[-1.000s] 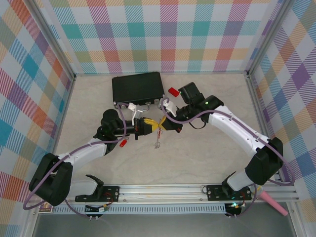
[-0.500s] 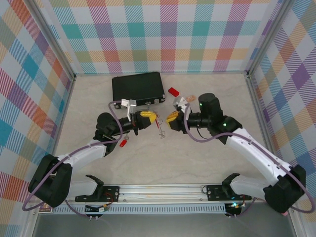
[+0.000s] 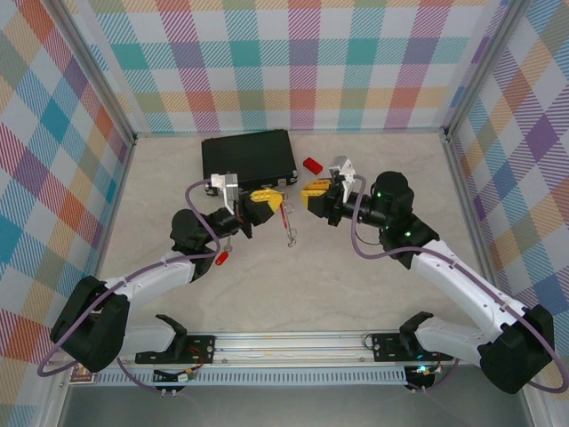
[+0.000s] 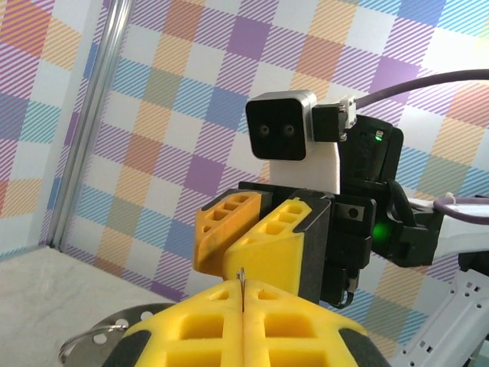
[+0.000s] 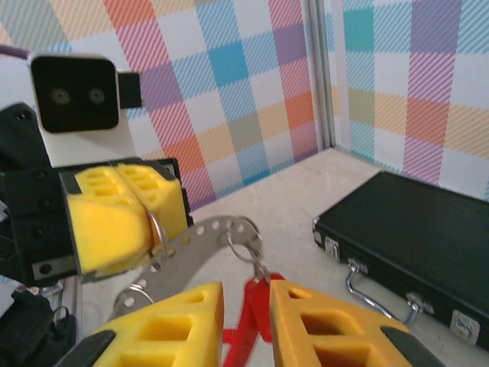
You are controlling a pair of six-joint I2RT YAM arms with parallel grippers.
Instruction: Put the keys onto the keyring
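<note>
The left pincer is clenched on the keyring, which hangs above the counter with a red-headed key. The right pincer, close by, is released, jaws slightly parted.

place: robot lab test cell
walls: plaid-printed enclosure panels
frame: aluminium profile posts
base: slotted mounting rail

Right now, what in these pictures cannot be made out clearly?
The keys on the keyring: too small to count in the top view.
Their lower part: right wrist view, cut off by the bottom edge, between the fingers of the right gripper.
Most of the keyring: left wrist view, hidden behind the shut left gripper.
</note>
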